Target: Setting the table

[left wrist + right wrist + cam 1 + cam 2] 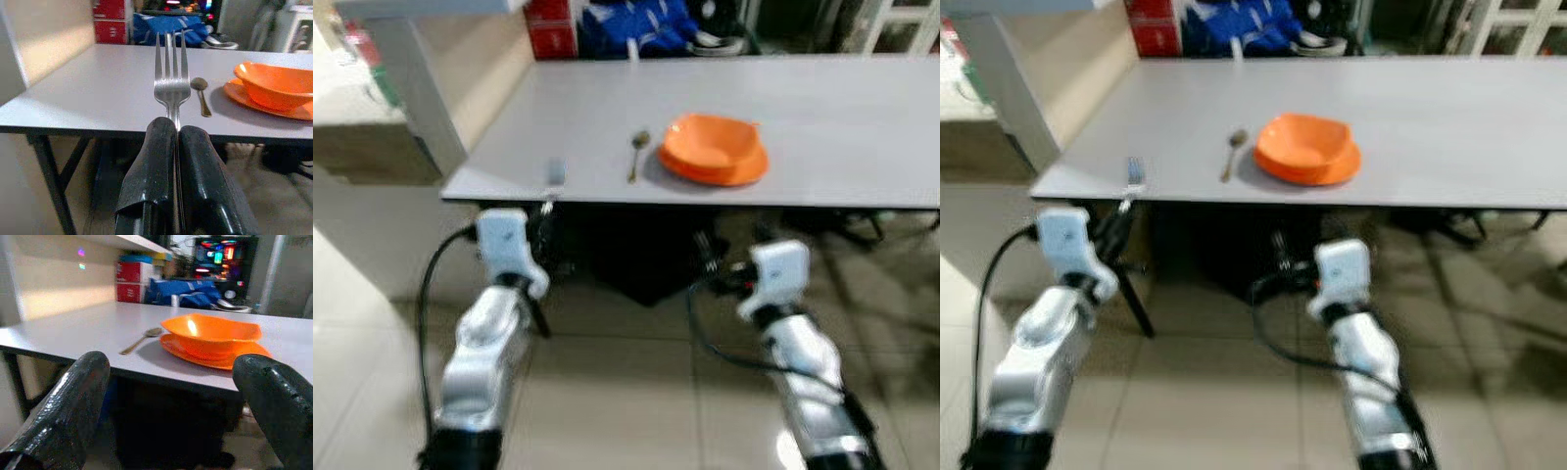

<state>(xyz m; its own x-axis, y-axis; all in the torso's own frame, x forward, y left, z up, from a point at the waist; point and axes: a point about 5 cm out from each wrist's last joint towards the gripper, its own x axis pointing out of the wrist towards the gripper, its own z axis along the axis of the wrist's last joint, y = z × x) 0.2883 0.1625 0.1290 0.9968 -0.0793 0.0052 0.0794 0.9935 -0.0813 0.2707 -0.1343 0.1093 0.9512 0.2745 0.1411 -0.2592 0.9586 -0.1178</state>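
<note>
Orange bowl (713,144) sits on its orange plate (744,172) on our grey table (842,117) | spoon (637,154) lies just beside them | our left gripper (175,142) pinches a fork (171,81) at the table's near edge | our right gripper (171,396) is spread wide, holding nothing, below that edge

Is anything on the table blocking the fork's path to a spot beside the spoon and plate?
Nothing visible does. The left gripper holds the fork at the table edge; bare tabletop lies between it and the spoon left of the orange plate.
</note>
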